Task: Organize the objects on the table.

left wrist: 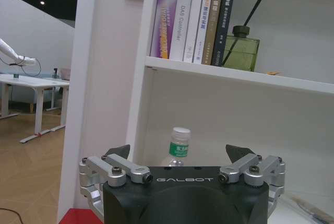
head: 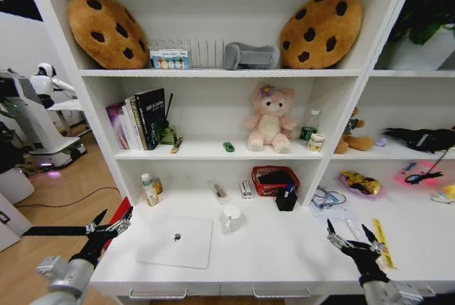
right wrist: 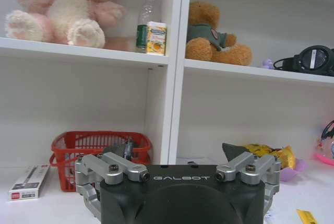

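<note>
A thin silver laptop (head: 176, 241) lies shut on the white table (head: 284, 248), left of centre. A tiny green toy car (head: 228, 146) sits on the shelf above, beside the pink plush. A blue-tipped pen (head: 290, 188) stands in a black holder (head: 286, 201) at the back of the table. My left gripper (head: 112, 221) (left wrist: 178, 153) hovers open at the table's left end, just left of the laptop, facing a small bottle (left wrist: 180, 143). My right gripper (head: 348, 236) (right wrist: 172, 153) hovers open over the table's right part, holding nothing.
A bottle (head: 148, 188), a pen box (right wrist: 28, 182) and a red basket (head: 275, 180) stand along the back, with a white mug nearer the middle of the table. A snack bag (head: 359, 183) and a yellow strip (head: 382, 242) lie to the right. Books (head: 142, 119) fill the left shelf.
</note>
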### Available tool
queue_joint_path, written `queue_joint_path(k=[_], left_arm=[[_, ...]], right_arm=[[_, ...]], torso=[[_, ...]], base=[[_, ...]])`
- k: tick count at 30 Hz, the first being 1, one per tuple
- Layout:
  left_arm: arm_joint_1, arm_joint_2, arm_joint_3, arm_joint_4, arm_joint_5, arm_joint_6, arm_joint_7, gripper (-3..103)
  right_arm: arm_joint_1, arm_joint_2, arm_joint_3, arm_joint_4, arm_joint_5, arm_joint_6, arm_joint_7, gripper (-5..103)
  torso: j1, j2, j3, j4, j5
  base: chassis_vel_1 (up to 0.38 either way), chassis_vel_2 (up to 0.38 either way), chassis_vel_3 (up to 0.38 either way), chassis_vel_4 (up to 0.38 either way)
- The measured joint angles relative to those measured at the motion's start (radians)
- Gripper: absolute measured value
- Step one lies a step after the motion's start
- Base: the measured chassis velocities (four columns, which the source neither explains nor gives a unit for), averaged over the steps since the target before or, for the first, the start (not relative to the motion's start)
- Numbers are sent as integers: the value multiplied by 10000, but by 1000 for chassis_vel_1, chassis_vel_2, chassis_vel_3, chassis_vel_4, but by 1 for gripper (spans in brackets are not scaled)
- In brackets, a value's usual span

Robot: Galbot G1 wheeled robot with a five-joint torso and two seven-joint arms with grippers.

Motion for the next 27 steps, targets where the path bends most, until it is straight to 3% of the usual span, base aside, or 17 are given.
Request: queue_joint_path(k=[27], left_arm=[[0,0,1,1,0,0,0,100]], right_arm=[[1,0,0,0,0,0,0,100]], torso=[[3,-2,2,1,-1]], base=[[48,1,-39,1]])
